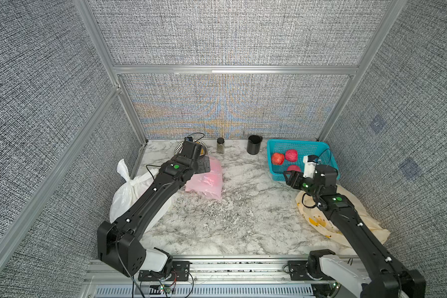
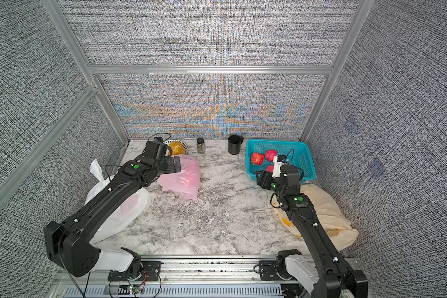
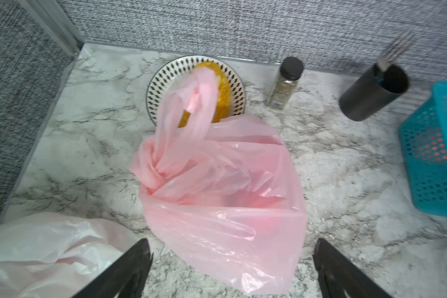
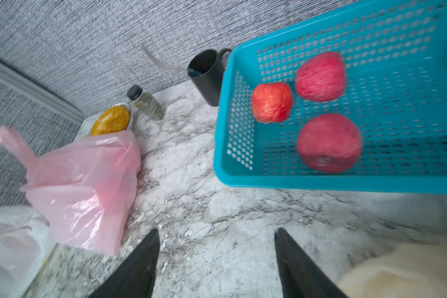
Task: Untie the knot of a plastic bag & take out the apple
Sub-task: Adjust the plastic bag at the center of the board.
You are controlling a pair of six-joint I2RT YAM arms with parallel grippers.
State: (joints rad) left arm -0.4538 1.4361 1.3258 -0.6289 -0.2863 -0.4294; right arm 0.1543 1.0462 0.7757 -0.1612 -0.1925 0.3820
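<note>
Plastic bags: three are counted: one pink bag (image 3: 230, 206), one white bag (image 1: 125, 191), one cream bag (image 2: 328, 206).
Apples (image 4: 271, 102) (image 4: 320, 76) (image 4: 329, 143): three are tallied, all red.
Basket (image 4: 320, 184): one, turquoise.
Black cup (image 1: 254, 147): one is noted.
Fork (image 3: 398, 47): one is made out, blurred.
Spice jar (image 1: 220, 146): one.
Patterned plate (image 3: 165, 77): one is logged.
Yellow-orange food item (image 3: 223, 87): one.
Grippers: two are recorded: left gripper (image 3: 232, 241), right gripper (image 4: 216, 230).
Arms: two.
</note>
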